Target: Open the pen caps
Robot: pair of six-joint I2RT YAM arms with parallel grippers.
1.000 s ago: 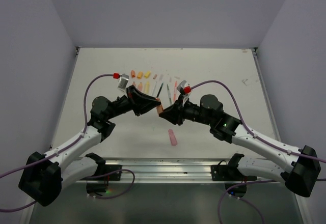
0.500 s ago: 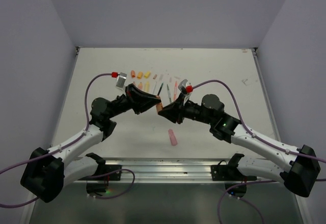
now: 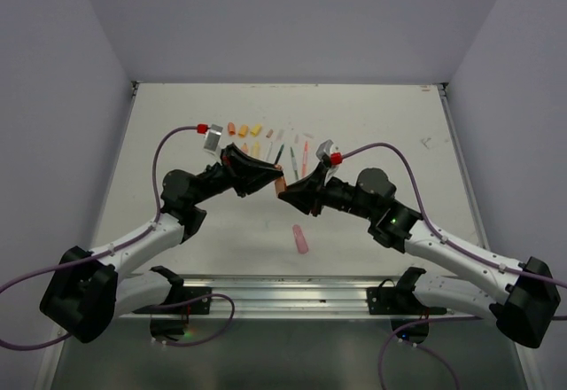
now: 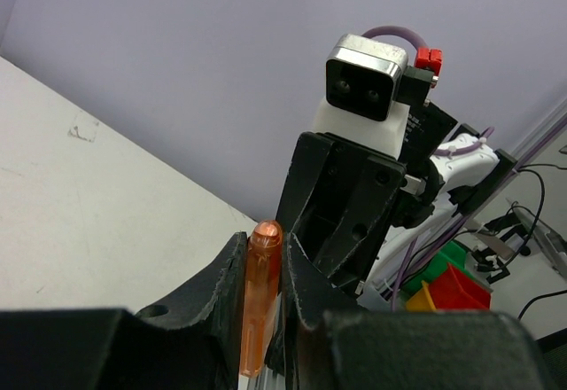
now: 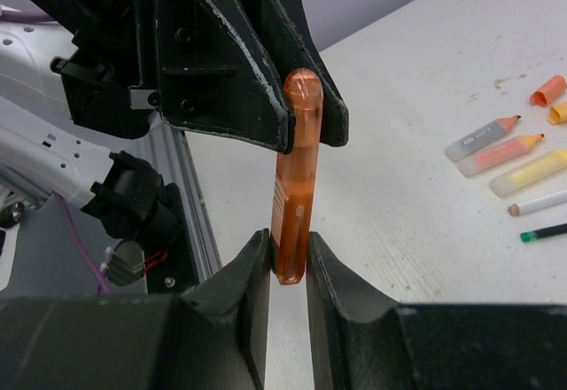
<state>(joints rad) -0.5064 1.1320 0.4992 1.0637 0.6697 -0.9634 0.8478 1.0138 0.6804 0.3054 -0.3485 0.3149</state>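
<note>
One translucent orange pen (image 3: 280,181) hangs above the middle of the table, held at both ends. My left gripper (image 3: 275,176) is shut on it; in the left wrist view the orange pen (image 4: 262,294) stands between the jaws of the left gripper (image 4: 263,244), rounded end up. My right gripper (image 3: 284,191) is shut on the other end. In the right wrist view, the right gripper (image 5: 289,244) clamps the clip end of the orange pen (image 5: 296,173), and the left fingers (image 5: 266,62) close round its rounded tip. I cannot tell whether the cap has come apart from the body.
A pink marker piece (image 3: 301,238) lies on the table in front of the grippers. A row of pens and loose caps (image 3: 266,140) lies behind them, including a yellow highlighter (image 5: 536,170), an orange highlighter (image 5: 500,152) and an orange cap (image 5: 552,89). The metal rail (image 3: 292,285) runs along the near edge.
Both grippers, still holding the orange pen, have barely moved. Their grip looks the same.
</note>
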